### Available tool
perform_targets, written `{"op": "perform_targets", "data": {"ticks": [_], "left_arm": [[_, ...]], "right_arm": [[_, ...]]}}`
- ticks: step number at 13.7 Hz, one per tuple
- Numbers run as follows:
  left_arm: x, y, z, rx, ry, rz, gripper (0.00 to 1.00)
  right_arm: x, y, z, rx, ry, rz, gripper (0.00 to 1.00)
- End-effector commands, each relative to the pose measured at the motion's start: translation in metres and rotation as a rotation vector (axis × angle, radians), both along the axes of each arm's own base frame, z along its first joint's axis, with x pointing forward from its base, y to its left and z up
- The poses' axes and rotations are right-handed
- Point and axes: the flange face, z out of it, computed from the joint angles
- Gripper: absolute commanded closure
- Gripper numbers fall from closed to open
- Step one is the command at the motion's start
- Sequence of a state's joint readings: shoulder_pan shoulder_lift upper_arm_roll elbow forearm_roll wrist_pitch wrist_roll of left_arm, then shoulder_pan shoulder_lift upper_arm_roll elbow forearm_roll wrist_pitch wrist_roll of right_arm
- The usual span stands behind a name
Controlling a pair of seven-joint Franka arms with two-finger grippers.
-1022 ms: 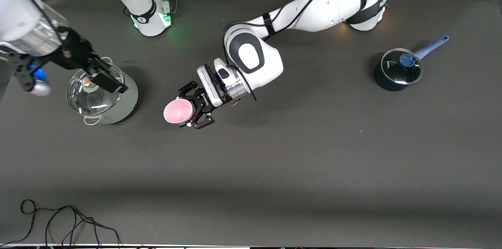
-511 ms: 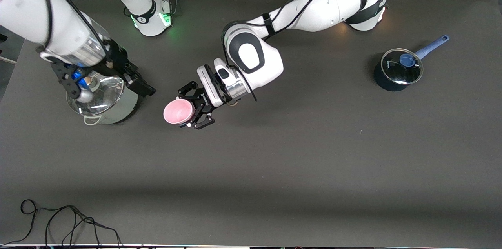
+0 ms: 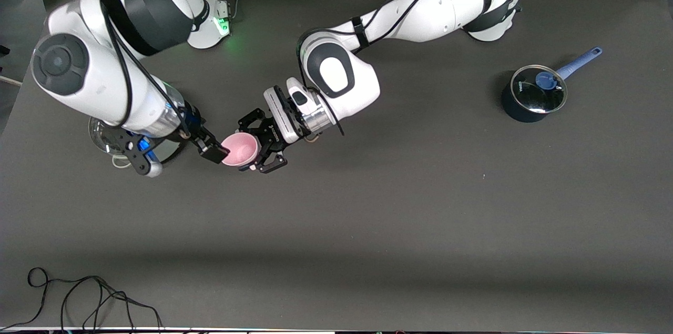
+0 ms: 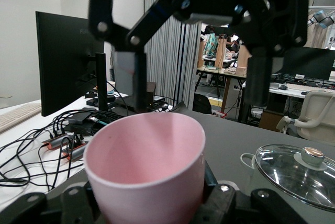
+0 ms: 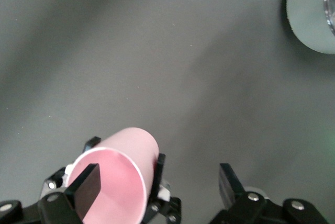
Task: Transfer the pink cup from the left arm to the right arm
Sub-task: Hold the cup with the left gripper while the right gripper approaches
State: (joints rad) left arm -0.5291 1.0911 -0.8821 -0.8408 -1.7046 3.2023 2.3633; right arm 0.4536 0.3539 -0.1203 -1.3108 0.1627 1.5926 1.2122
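Observation:
The pink cup (image 3: 241, 148) is held upright over the table, mouth up. My left gripper (image 3: 258, 145), the linkage claw, is shut on the cup's body (image 4: 146, 174). My right gripper (image 3: 213, 151), with slim straight fingers, is open at the cup's mouth. In the right wrist view one finger (image 5: 86, 187) stands in front of the cup's opening (image 5: 118, 182) and the other finger (image 5: 228, 183) is outside, beside the cup. The left wrist view shows both right fingers (image 4: 131, 80) spread apart above the rim.
A pale green pot with a glass lid (image 3: 108, 139) sits under the right arm, also seen in the left wrist view (image 4: 296, 174). A dark blue saucepan with a lid (image 3: 532, 93) stands toward the left arm's end. A black cable (image 3: 79, 297) lies at the near edge.
My right arm has swung from over the pale green pot across to the cup, bringing its open fingers to the cup's mouth. The left arm and the cup have stayed still.

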Motion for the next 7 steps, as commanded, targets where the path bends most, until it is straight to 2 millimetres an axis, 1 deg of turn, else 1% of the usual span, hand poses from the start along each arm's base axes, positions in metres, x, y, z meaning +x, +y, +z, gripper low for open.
{"op": "perform_targets", "data": {"ticks": [1,2,4,7], "left_arm": [[-0.002,-0.001,0.011,0.001,-0.002,0.016,1.0],[-0.002,-0.001,0.011,0.001,-0.002,0.016,1.0],[-0.002,-0.001,0.01,0.002,0.0,0.016,1.0],[-0.002,0.0,0.009,0.004,-0.002,0.016,1.0]], "right_arm": [[0.002,0.016,0.006,0.007,-0.021,-0.009,0.0],[0.003,0.019,0.0,0.002,-0.012,-0.01,0.01],[-0.004,0.037,-0.005,-0.003,-0.006,0.017,0.01],[-0.005,0.038,-0.005,-0.004,-0.007,0.024,0.05]]}}
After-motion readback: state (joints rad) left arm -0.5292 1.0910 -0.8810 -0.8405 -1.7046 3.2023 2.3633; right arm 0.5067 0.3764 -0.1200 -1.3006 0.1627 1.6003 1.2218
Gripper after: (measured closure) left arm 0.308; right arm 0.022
